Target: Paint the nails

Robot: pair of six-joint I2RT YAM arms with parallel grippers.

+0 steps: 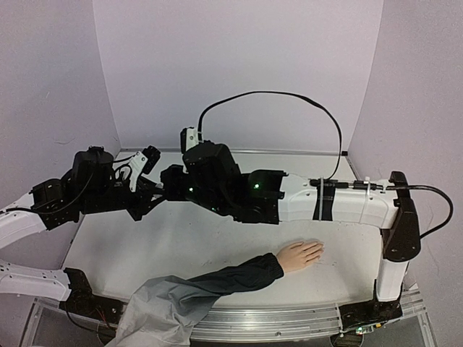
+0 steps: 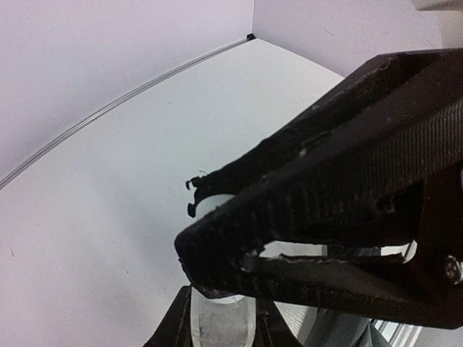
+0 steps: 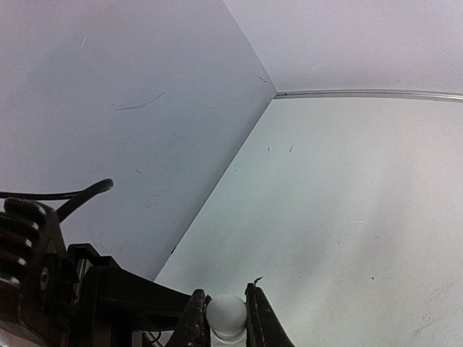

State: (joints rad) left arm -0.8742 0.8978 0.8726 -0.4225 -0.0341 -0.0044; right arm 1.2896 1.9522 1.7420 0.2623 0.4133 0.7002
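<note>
**A:** Count it off for me, starting from the left.

**B:** Two arms. The left arm comes in from the left edge. The right arm stretches across from its post on the right. Their two grippers meet above the left-middle of the table. One black cable loops over the right arm.

**A:** What are the grippers doing?

**B:** The left gripper has its fingers closed against one clear whitish item. The right gripper pinches one white cap with a rounded top. I cannot tell whether the cap and the clear item are one piece.

**A:** And nearer the front?

**B:** One grey cloth lies at the near edge. One dark navy sleeve runs out of it to the right. It ends in one pale peach mannequin hand.

**A:** Where are the nails?

**B:** The nails are at the fingertips, which point right. They are on the table towards the front right, well apart from both grippers. They are the same skin tone as the fingers. From above they are too small to count or to tell from the skin. The hand lies flat with its fingers close together.
</note>
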